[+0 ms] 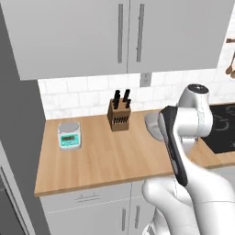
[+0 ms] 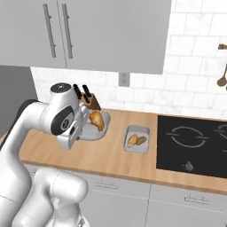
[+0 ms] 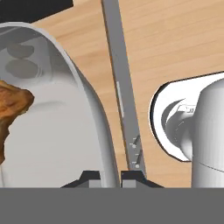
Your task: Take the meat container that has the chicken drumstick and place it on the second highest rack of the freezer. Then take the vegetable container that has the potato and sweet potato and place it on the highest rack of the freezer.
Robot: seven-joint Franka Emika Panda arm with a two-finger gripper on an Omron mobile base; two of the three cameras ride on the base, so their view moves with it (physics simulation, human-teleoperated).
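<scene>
The pale grey meat container with the golden-brown chicken drumstick hangs above the wooden surface, its rim clenched in my tool.

Colours, kitchen scene
Golden-brown chicken drumstick in pale grey container; wood-grain tabletop, black hob, white tile wall.

You get bright, even light with no glare in all three views, soft pale shadows on the wooden counter, a dark grey wall at nine o'clock in the left base view, and slightly fuzzy, blocky edges everywhere.
</scene>
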